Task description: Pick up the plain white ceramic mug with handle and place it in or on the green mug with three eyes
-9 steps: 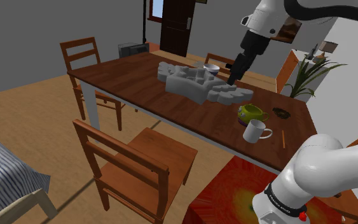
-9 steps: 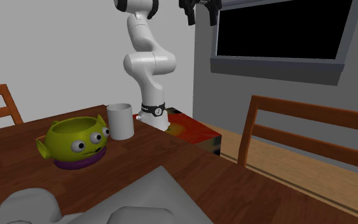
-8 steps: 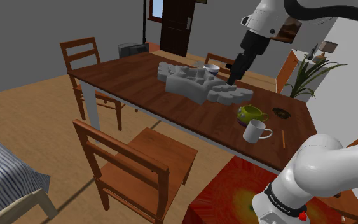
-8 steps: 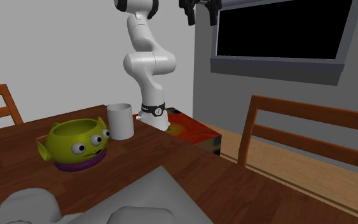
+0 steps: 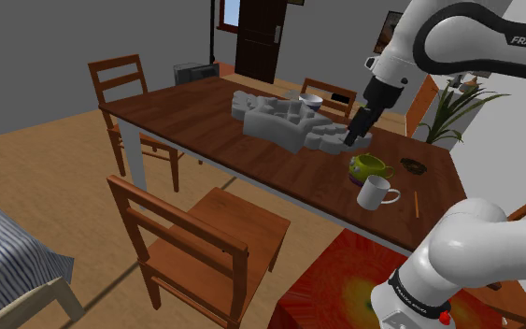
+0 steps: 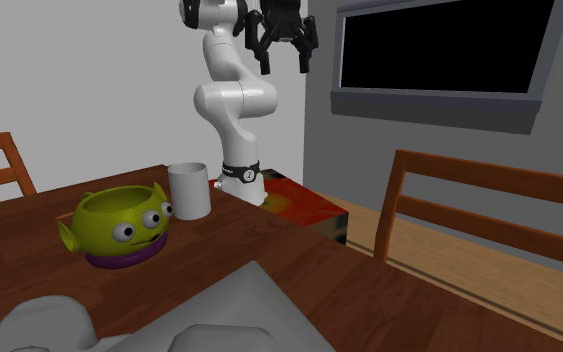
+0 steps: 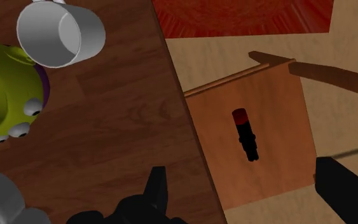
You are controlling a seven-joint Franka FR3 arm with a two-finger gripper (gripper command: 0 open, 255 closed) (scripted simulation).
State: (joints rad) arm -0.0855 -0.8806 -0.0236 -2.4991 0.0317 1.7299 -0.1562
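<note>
In the shoulder view the arm rises from the stand, arches over the table (image 5: pixel 205 121) and bends down, so the gripper (image 5: pixel 352 140) hangs above the wood at about 11 o'clock from the green mug (image 5: pixel 370 166). The white mug (image 5: pixel 375 193) stands upright on the table at 5 o'clock from the green one, just beside it, with its handle towards 3 o'clock. A grey lumpy heap (image 5: pixel 279 121) lies at 9 o'clock from the gripper.

In the second exterior view the gripper (image 6: pixel 281 55) points downward, high at 1 o'clock from the white mug (image 6: pixel 189 190), with its fingers (image 6: pixel 259 45) spread wide and nothing between them. The green mug (image 6: pixel 119 225), three eyes facing the camera, sits at 8 o'clock from the white mug.

In the wrist view the gripper (image 7: pixel 250 191) is wide apart over a chair seat (image 7: pixel 266 102) where a small dark, red-tipped thing (image 7: pixel 244 133) lies. The white mug (image 7: pixel 60 35) shows a bare pale inside; it stands well apart from the fingers, against the green mug (image 7: pixel 2 95).
</note>
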